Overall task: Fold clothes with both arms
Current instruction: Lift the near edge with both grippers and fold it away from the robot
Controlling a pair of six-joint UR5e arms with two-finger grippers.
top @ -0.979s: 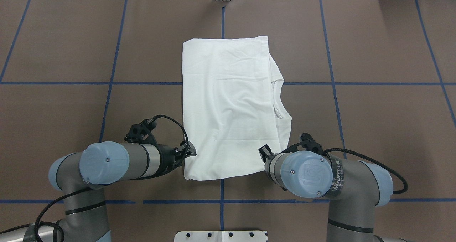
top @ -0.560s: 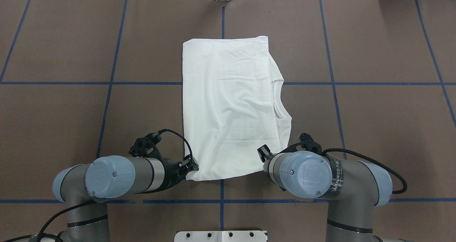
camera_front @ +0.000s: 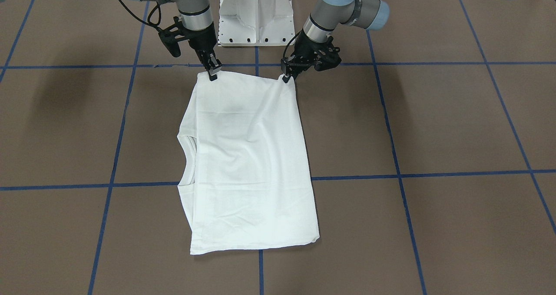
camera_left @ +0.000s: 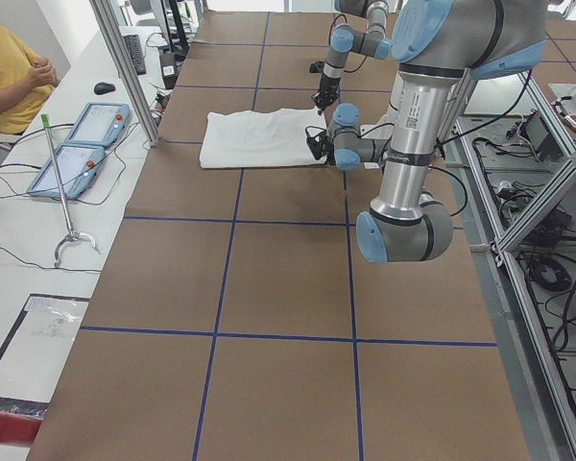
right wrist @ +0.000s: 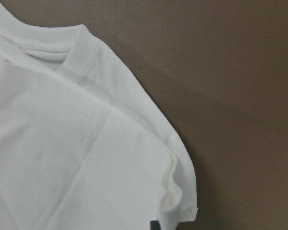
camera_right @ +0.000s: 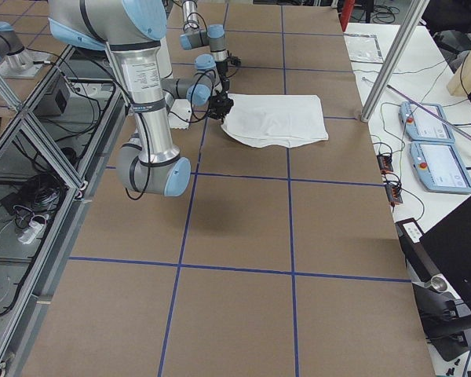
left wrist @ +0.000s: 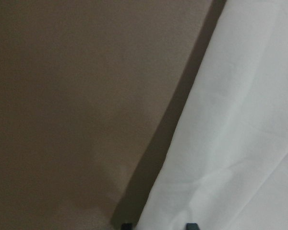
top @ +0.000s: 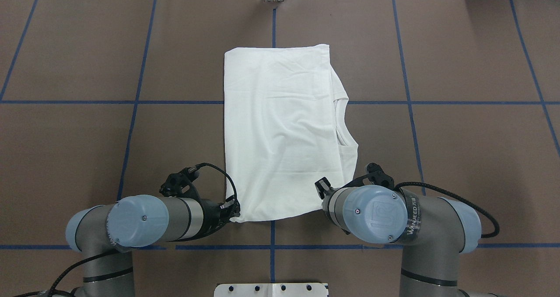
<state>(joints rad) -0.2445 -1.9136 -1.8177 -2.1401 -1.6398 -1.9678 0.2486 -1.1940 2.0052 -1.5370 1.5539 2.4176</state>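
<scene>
Sliding toward the bottom of the overhead view along the left edge of the white shirt (top: 280, 131) over the past second, the left gripper (top: 235, 210) is now closing on the garment's lower-left corner, which has drawn inward. The right gripper (camera_front: 213, 74), at upper left of the front-facing view, is clamped on the other near corner. Folded into a tall rectangle, the garment lies mid-frame on the brown table (top: 459, 61), its collar (right wrist: 43, 48) on the overhead view's right.
</scene>
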